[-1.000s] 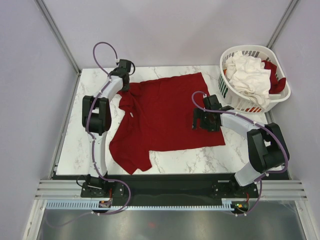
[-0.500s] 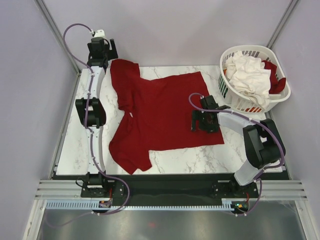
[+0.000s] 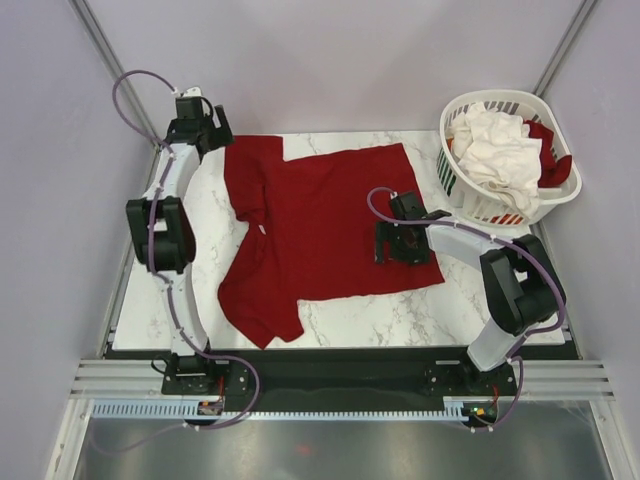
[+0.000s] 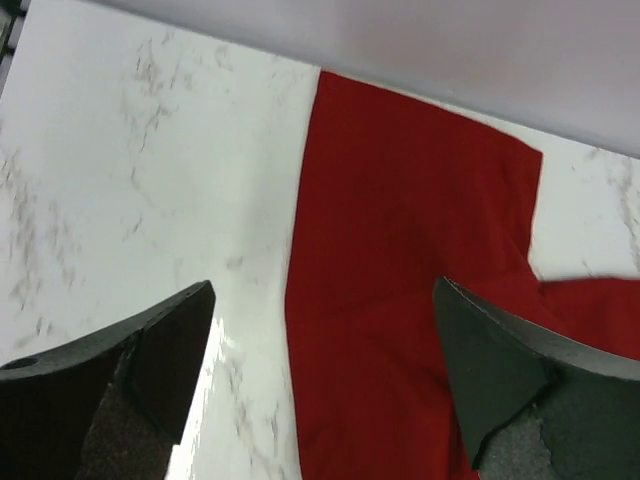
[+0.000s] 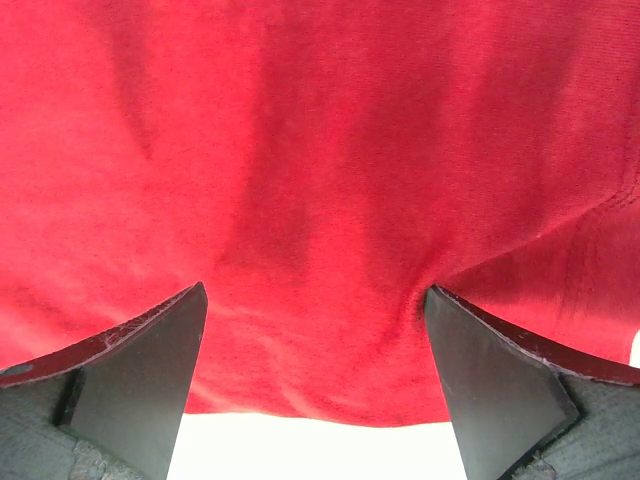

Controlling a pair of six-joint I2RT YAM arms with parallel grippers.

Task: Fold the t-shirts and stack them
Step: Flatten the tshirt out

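Jaws both open; dark red t-shirt point(image 3: 330, 225) flat on table point(image 3: 400, 322)

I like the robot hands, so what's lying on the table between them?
The dark red t-shirt, spread flat on the marble table, lies between the left gripper and the right gripper. The top view shows it.

A white, grey-veined marble desk point(image 3: 400, 322) sits inside a pale lavender-grey enclosure — plain back wall point(image 3: 330, 60), matching side panels point(image 3: 50, 200) to either hand; slim aluminium posts point(image 3: 115, 65) run up the far corners; a ribbed metal rail point(image 3: 340, 385) edges the near side; the light is soft and even.
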